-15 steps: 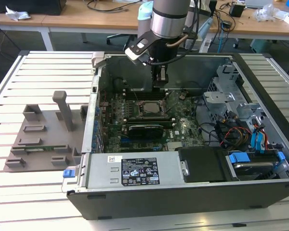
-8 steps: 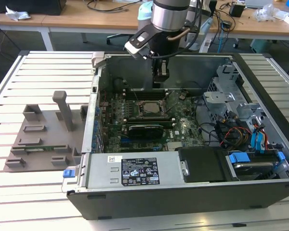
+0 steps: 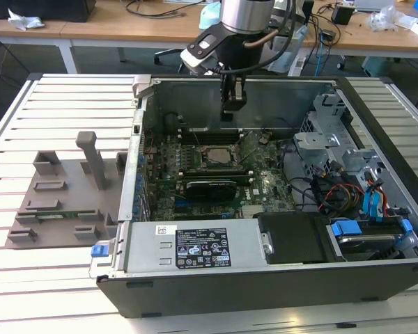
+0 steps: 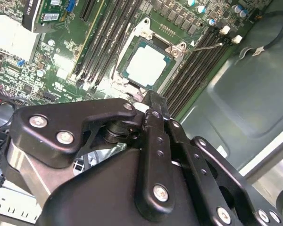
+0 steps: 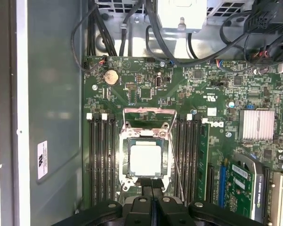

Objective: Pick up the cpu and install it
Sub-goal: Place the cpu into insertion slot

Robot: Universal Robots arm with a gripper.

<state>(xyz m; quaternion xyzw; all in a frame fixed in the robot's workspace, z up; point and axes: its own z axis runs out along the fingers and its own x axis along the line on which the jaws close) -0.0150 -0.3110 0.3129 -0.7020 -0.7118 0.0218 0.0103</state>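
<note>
The cpu (image 5: 145,159) lies flat in the motherboard's socket (image 5: 124,155), silvery top up, between the rows of memory slots. It also shows as a pale square, the cpu (image 4: 146,66), in the second wrist view and as the cpu (image 3: 219,154) in the exterior view. My gripper (image 3: 233,113) hangs inside the open computer case, above and just behind the socket. Its two black fingers are pressed together with nothing between them, and the gripper (image 5: 152,182) tip hangs well above the board. The socket's metal load frame (image 5: 148,113) stands folded open.
The open computer case (image 3: 265,282) lies on a slatted white table. A grey plastic fixture block (image 3: 63,191) sits at the exterior view's left. Cables and a drive cage (image 3: 334,149) crowd the case's right side. A thin lever wire (image 5: 173,155) runs beside the socket.
</note>
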